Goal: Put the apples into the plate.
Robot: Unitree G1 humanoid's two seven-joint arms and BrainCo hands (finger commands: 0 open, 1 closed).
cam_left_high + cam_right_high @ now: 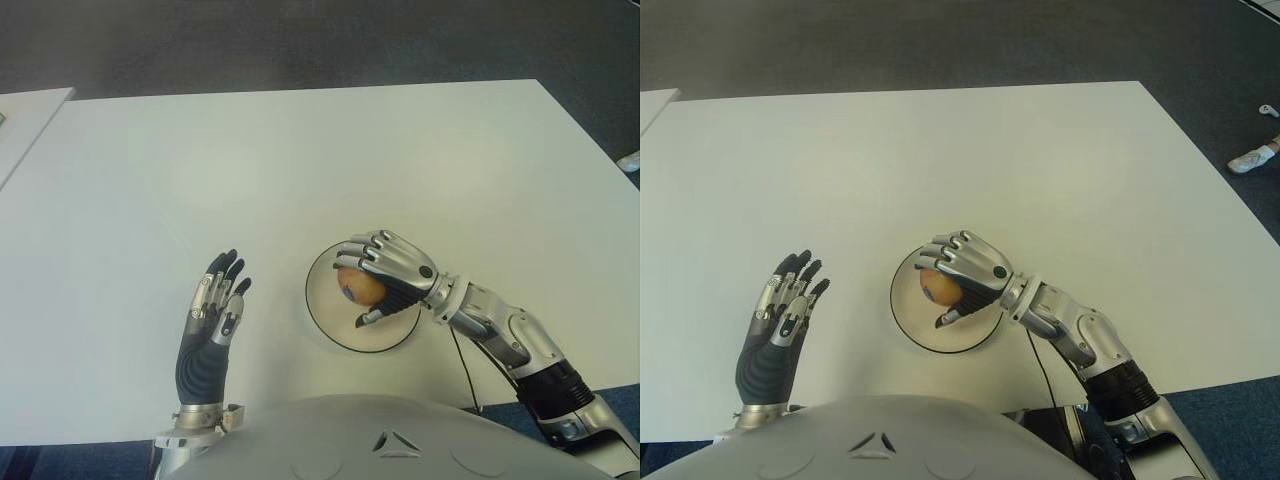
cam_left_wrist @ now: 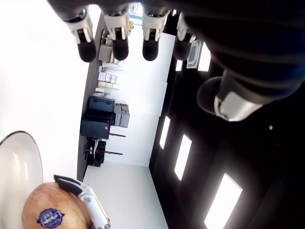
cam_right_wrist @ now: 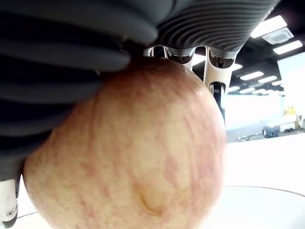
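- Your right hand (image 1: 385,275) is over the plate (image 1: 325,305), fingers curled round the apple (image 1: 357,286) from above, with the thumb under its near side.
- The right wrist view shows the apple (image 3: 128,152) pressed against the palm, fingertips (image 3: 217,90) wrapping its far side, and the plate's white surface below it.
- Whether the apple touches the plate you cannot tell; it sits inside the rim, toward the plate's 12 o'clock side.
- The apple is yellow-red and carries a small blue sticker (image 2: 50,218), seen from the left wrist view.
- The plate is white with a dark rim and sits on the white counter (image 1: 300,160), near its front edge.
- Your left hand (image 1: 213,320) shows at 9 o'clock from the plate, well apart from it, fingers straight and loosely spread, holding nothing.
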